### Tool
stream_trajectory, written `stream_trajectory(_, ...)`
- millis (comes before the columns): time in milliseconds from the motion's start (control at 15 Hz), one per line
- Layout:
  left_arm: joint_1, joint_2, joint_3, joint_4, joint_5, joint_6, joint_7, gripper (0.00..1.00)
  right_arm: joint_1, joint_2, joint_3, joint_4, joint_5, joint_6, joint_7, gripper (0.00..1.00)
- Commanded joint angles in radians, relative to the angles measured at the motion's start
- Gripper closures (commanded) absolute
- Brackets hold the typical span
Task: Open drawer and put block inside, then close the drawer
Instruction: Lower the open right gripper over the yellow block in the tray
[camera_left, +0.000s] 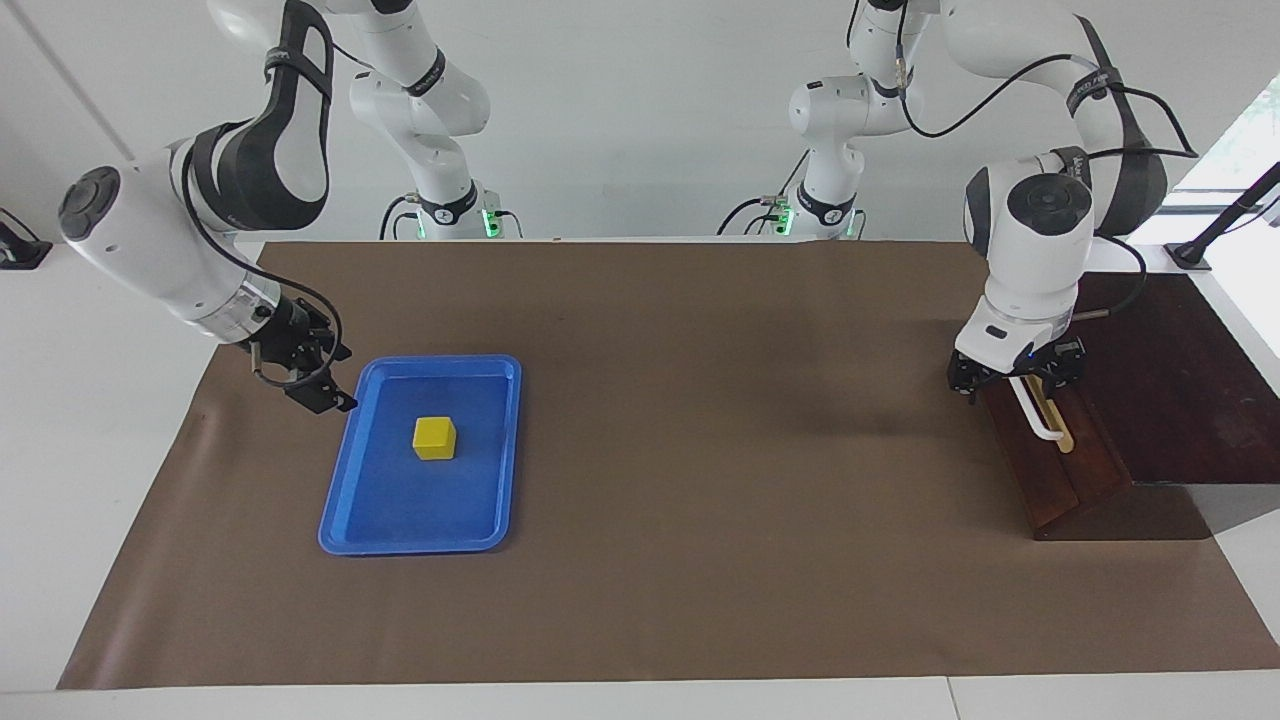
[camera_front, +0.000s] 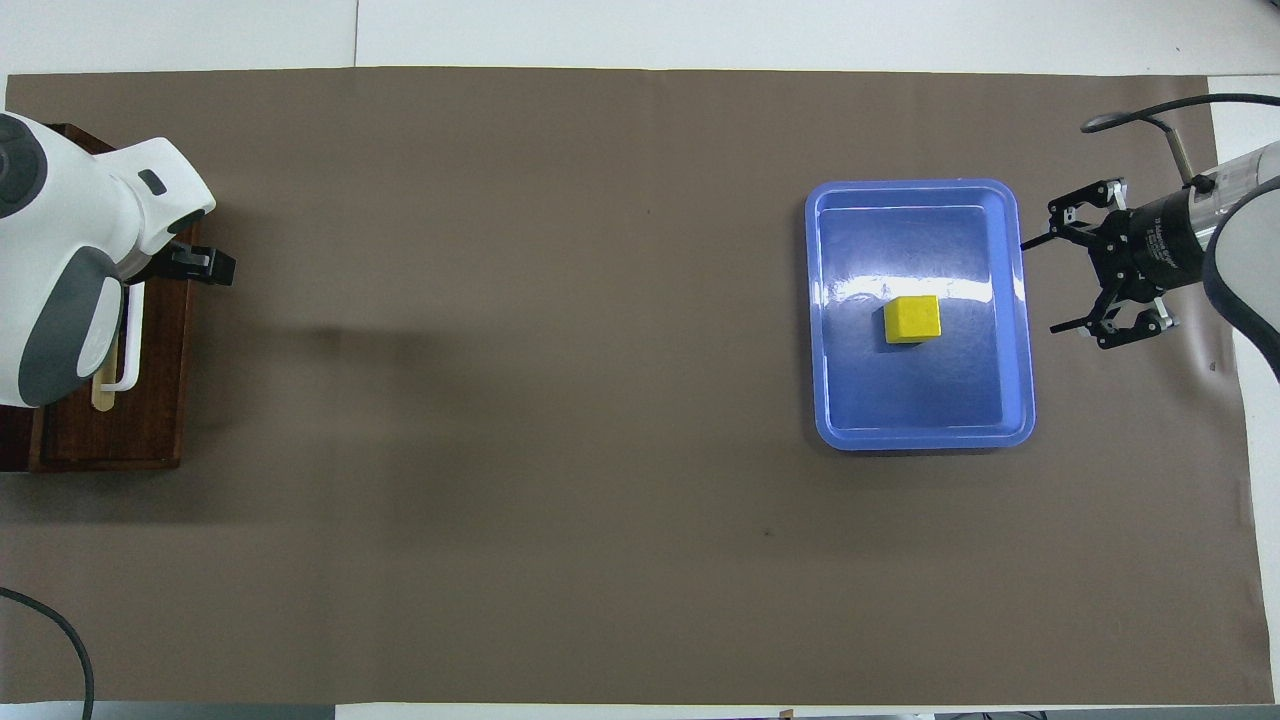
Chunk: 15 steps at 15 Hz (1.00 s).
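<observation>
The left tool (camera_left: 1015, 380) sits at the right of the facing view, right on the upper end of the white bar handle (camera_left: 1040, 415) of the drawer (camera_left: 1050, 460). Its fingers are spread, not clenched on the bar. The drawer looks closed, its dark front flush with the box (camera_left: 1180, 390) and no pale interior visible.

The step in hand appears to be reaching for the handle. To do it well, the fingers should straddle the bar squarely, close firmly, and then pull straight along the drawer's travel, toward the middle of the desk (camera_left: 700, 450). A skewed pull would likely jam the drawer or drag the whole box.

The right tool (camera_left: 312, 385) hangs at the left of the facing view, just beside the upper corner of the blue tray (camera_left: 345, 515), fingers spread and holding nothing (it seems to be moving in toward the block). The block (camera_left: 434, 438) rests inside the tray, near its middle, well apart from the drawer.
</observation>
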Motion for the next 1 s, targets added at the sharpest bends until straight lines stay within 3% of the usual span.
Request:
stream_trajectory(0, 0.026, -0.020, 0.000, -0.077, 0.021, 0.090, 0.010, 0.00, -0.013, -0.025, 0.008, -0.091, 0.095, 0.047, 0.075, 0.09)
stream_trajectory(133, 0.044, -0.012, 0.000, -0.081, 0.030, 0.108, 0.011, 0.00, -0.018, -0.004, 0.010, -0.123, 0.182, 0.087, 0.074, 0.09)
stream_trajectory(600, 0.045, 0.003, -0.002, -0.138, 0.030, 0.156, 0.010, 0.00, -0.013, 0.152, 0.010, -0.108, 0.298, 0.210, -0.087, 0.08)
stream_trajectory(800, 0.023, 0.011, -0.006, -0.134, 0.027, 0.170, -0.068, 0.00, -0.001, 0.169, 0.010, -0.108, 0.330, 0.237, -0.092, 0.08)
stream_trajectory(933, -0.044, 0.014, -0.006, -0.124, 0.018, 0.161, -0.150, 0.00, 0.002, 0.191, 0.011, -0.110, 0.332, 0.254, -0.095, 0.08)
